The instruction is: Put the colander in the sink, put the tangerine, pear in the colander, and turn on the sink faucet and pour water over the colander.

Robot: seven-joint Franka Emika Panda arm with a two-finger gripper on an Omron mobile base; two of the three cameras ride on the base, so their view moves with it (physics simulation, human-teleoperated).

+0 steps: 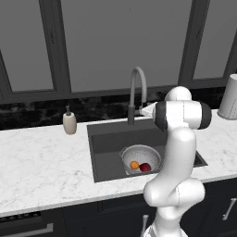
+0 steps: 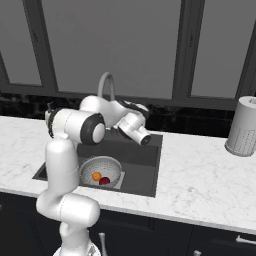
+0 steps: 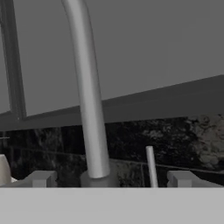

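The silvery colander [image 1: 141, 155] [image 2: 101, 167] sits in the dark sink [image 1: 105, 139] [image 2: 145, 167], at its front. Inside it lie the orange tangerine [image 1: 134, 165] [image 2: 96, 176] and the dark red pear [image 1: 145, 167] [image 2: 104, 181], side by side. The grey gooseneck sink faucet [image 1: 137, 90] [image 2: 106, 82] [image 3: 87, 96] rises behind the basin. My gripper [image 3: 111, 180] is open and faces the faucet's base closely, with fingertips [image 3: 41, 178] on either side of it in the hand view. A thin upright lever [image 3: 151, 164] stands just right of the base. The water is out of view.
A beige soap dispenser [image 1: 69, 122] [image 3: 3, 170] stands on the marble counter [image 1: 41, 162] left of the sink. A tall pale perforated canister [image 1: 229, 97] [image 2: 244, 127] is at the right. Dark window frames and a black backsplash run behind the faucet.
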